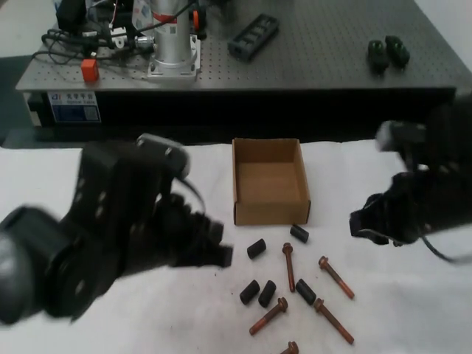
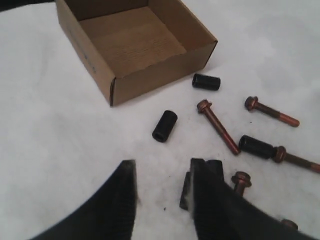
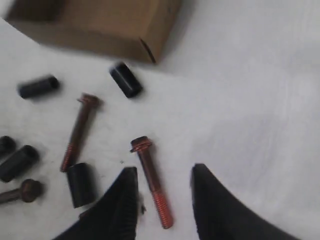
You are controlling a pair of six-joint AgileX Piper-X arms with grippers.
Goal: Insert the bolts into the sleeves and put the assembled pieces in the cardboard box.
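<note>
Left gripper: fingers apart, holding nothing, near a sleeve.
Right gripper: fingers apart short of a bolt, seemingly not gripping it.

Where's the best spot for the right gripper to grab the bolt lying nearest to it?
Probably mid-shank, from straight above, right gripper closing across it. The bolt lies flat on the cloth, apart from the nearest sleeve, its shank slimmer than the flanged head.
</note>
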